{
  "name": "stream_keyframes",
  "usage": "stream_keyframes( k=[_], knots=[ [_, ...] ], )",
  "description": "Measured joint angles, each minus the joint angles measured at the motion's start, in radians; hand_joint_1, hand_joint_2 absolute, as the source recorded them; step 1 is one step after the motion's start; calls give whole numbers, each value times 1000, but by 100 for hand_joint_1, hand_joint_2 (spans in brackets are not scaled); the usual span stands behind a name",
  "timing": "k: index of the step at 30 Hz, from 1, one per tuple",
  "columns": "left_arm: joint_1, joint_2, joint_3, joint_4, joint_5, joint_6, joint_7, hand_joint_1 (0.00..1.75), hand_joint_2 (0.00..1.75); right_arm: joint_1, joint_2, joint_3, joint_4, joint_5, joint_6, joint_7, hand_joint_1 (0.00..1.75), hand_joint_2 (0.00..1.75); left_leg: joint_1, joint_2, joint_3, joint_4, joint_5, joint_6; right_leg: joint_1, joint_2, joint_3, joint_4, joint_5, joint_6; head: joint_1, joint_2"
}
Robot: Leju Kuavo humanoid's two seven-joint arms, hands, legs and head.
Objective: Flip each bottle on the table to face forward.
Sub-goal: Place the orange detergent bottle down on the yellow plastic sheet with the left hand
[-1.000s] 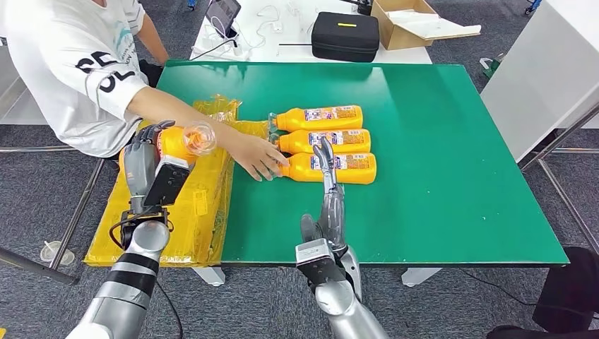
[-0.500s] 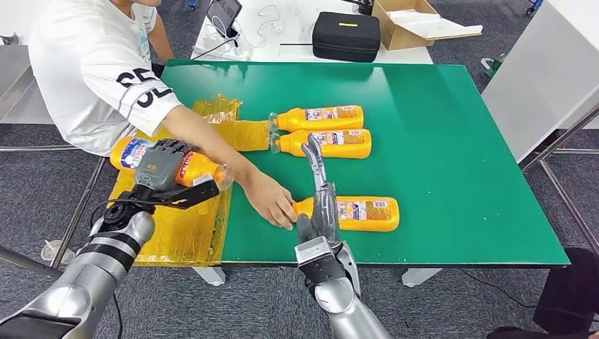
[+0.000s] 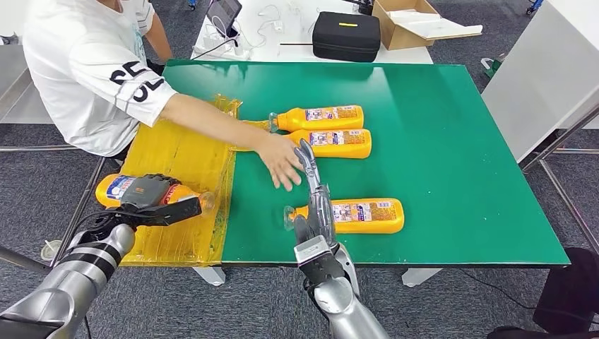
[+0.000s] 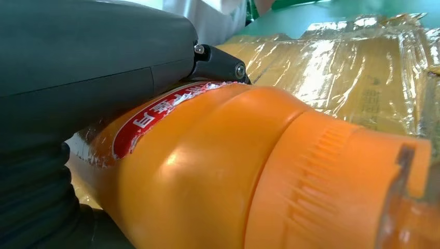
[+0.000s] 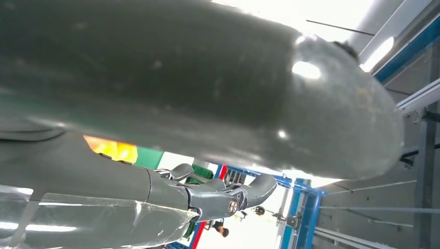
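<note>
Gripping an orange bottle (image 3: pixel 116 189) around its labelled body, the left hand (image 3: pixel 147 193) holds it lying sideways over the table's left end, above the near end of a yellow plastic-wrapped pack (image 3: pixel 185 159); the left wrist view shows the same orange bottle (image 4: pixel 249 171) pressed under the grey palm of the left hand (image 4: pixel 93 72), its ribbed shoulder pointing away from the wrist. A person in a white printed T-shirt (image 3: pixel 85 63) leans in at the far-left corner of the green table (image 3: pixel 452 141), one arm stretched across the pack and the person's hand (image 3: pixel 281 159) moving above the green surface. Just right of that hand, two orange bottles lie side by side on their sides near the table's middle: a far bottle (image 3: pixel 318 116) and a middle bottle (image 3: pixel 332 141), labels up. The right hand (image 3: pixel 316 201) reaches over the near edge with its fingers straight and extended, holding nothing, beside the neck of a third orange bottle (image 3: pixel 360 215) that lies on its side close to the near edge, cap toward the left.
</note>
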Motion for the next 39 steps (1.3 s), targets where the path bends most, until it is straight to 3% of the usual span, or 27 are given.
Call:
stream_keyframes(
  k=[9,10,13,14,17,22,26,34,39],
  knots=[
    [23,0,13,4,47,-16,-61,175,175,-12,1,2,21,-3,16,0,0,0,0,0,2,0,0,0,0,0,2,0,0,0,0,0],
    [23,0,13,4,47,-16,-63,168,175,-13,1,2,23,-3,16,0,0,0,0,0,2,0,0,0,0,0,2,0,0,0,0,0],
    [25,-1,13,4,49,-17,-66,38,175,-14,1,3,26,-3,16,0,0,0,0,0,3,0,0,0,0,0,3,0,0,0,0,0],
    [26,-2,13,4,52,-18,-69,0,131,-15,1,3,28,-3,18,0,0,0,0,0,3,0,0,0,0,0,3,0,0,0,0,0],
    [33,-5,14,3,71,-27,-93,0,0,-17,2,3,32,-6,27,0,0,0,0,-1,3,0,0,0,0,0,3,0,0,0,0,0],
    [43,-9,20,-1,127,-84,-147,0,0,-25,2,3,46,-12,44,12,0,0,0,-2,4,0,0,0,0,-1,5,0,0,0,0,0],
    [51,-8,35,-13,177,-139,-176,0,0,-60,-4,-6,84,8,46,79,0,0,0,-4,5,0,1,0,0,-3,7,0,0,0,0,0],
    [62,-7,44,-27,191,-149,-182,0,0,-93,-15,-22,134,22,48,105,0,0,0,-6,5,0,3,-1,0,-3,7,0,0,0,0,0],
    [72,-4,54,-38,236,-184,-204,0,0,-130,-31,-34,179,88,42,192,0,0,0,-6,5,0,3,-1,0,-3,8,0,0,0,0,0]
  ],
)
